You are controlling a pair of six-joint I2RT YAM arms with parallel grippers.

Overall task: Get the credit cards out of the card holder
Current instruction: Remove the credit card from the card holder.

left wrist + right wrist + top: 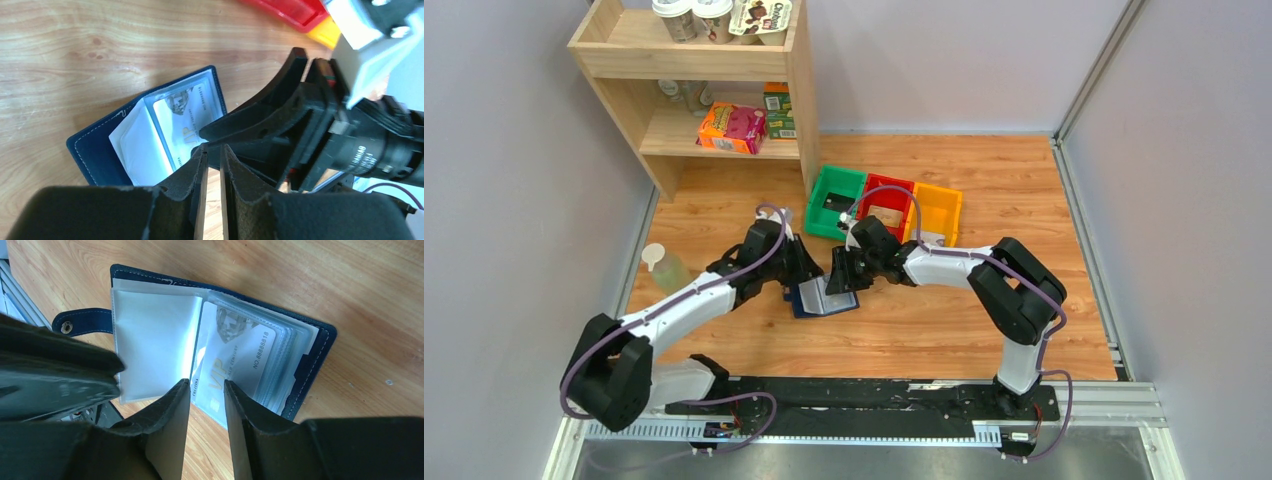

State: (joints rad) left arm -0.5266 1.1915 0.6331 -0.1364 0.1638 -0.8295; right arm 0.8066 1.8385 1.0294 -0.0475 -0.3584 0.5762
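The card holder [816,303] lies open on the wooden floor, navy outside [320,355] with clear plastic sleeves inside. A silver-grey credit card [235,352] marked VIP sits in the right-hand sleeve and also shows in the left wrist view [182,107]. My right gripper [206,384] is a little open, its tips straddling the near edge of that card's sleeve. My left gripper [212,148] is nearly shut with nothing between its fingers. It hovers above the holder, near the card's sleeve. The right gripper [841,272] is close beside it.
A green bin [822,212], a red bin [902,199] and a yellow bin [948,205] stand in a row just behind the grippers. A wooden shelf [800,95] with boxes stands at the back left. A small bottle [664,268] stands at the left.
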